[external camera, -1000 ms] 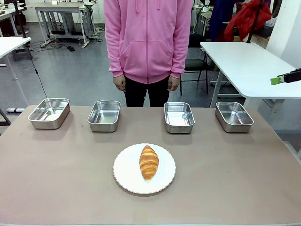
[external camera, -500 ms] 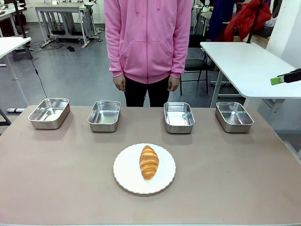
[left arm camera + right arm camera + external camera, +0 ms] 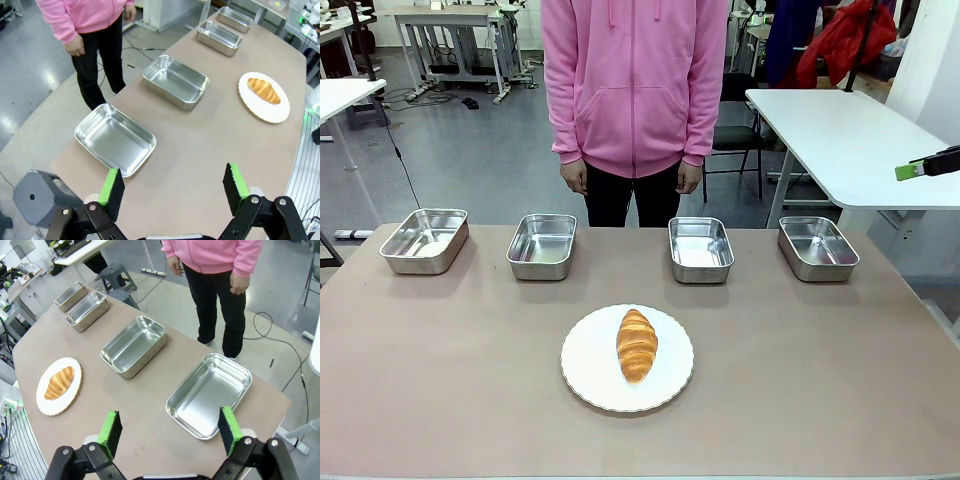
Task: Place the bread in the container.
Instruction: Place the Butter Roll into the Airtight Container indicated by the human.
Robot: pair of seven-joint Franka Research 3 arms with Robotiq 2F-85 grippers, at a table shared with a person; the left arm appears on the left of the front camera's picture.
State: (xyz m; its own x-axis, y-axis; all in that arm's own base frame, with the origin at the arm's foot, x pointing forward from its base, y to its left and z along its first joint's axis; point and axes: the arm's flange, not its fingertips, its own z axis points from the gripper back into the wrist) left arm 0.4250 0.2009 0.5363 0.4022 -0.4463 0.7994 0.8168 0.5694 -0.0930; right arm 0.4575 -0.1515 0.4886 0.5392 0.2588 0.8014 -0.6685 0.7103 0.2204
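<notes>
Left end effector [image 3: 172,170]: fingers apart, nothing between them, hovering over one end of the bench [image 3: 200,150]. Just ahead of it, on its left-hand finger's side in the wrist view, sits the first container [image 3: 114,138], empty. The second container [image 3: 176,81] is farther ahead. The third container [image 3: 218,36] and fourth container [image 3: 235,16] are well off beyond that. All four stand in one row along the bench edge nearest the person. They look alike and all are empty; cannot tell which one is the target.

The bread [image 3: 266,90] is far ahead of the left end effector, toward its right-hand finger's side. It lies flat on the white plate [image 3: 260,109], apart from every container.

Right end effector [image 3: 169,412]: fingers spread wide, empty, over the opposite end of the bench. The fourth container is just ahead of it, closer to its right-hand finger. The third is beyond that, and the other two are far off at upper left in this wrist view. From here the bread is well ahead on the left-hand finger's side, on the plate.

The person [image 3: 635,90] in a pink hoodie stands beyond the container row, hands [image 3: 576,177] hanging down, touching nothing.
</notes>
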